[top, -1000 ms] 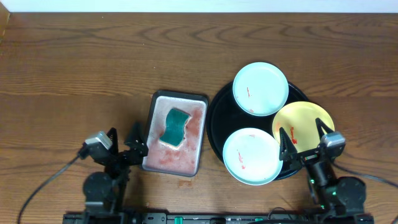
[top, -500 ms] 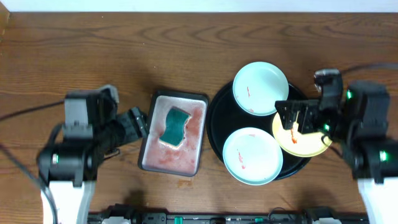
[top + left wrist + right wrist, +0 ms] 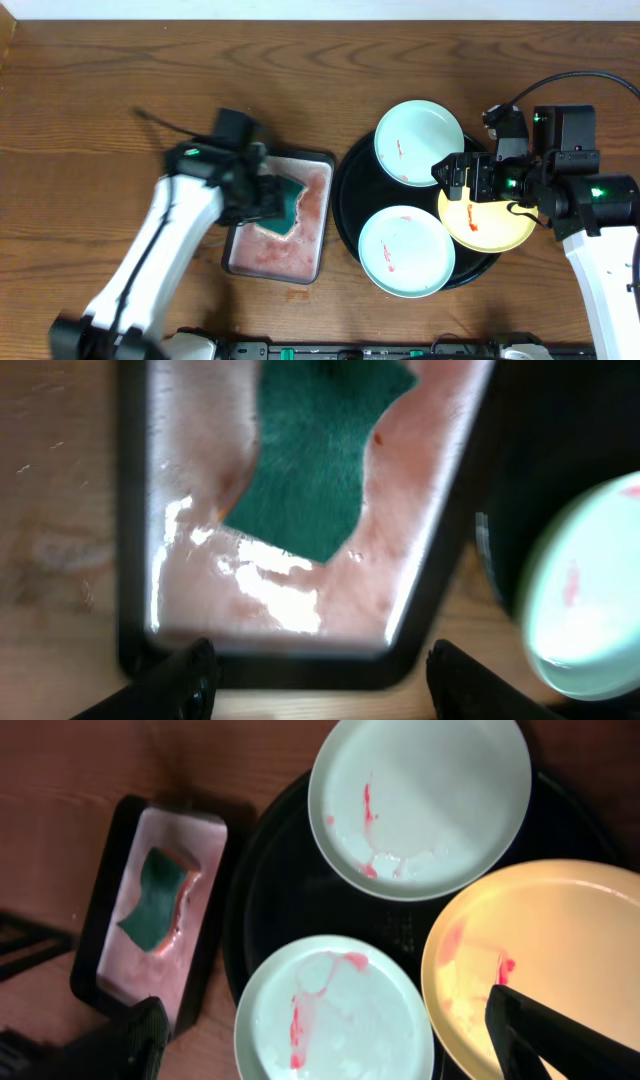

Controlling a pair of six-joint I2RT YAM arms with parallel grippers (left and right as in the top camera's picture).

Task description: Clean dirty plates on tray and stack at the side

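Note:
Three plates lie on the black tray: a mint plate at the back, a mint plate at the front and a yellow plate at the right, all with red smears. My right gripper hangs open and empty above the tray, over the yellow plate's left edge. The right wrist view shows the back mint plate, front mint plate, yellow plate, tray and the open right gripper. My left gripper is open and empty above the pan.
A rectangular metal pan with pinkish water and a teal sponge stands left of the tray; it also shows in the right wrist view. Bare wood tabletop lies at the left and back.
Both arms have come up from the front edge. The left gripper has moved right over the pan and sponge. The right gripper has moved a little left over the tray.

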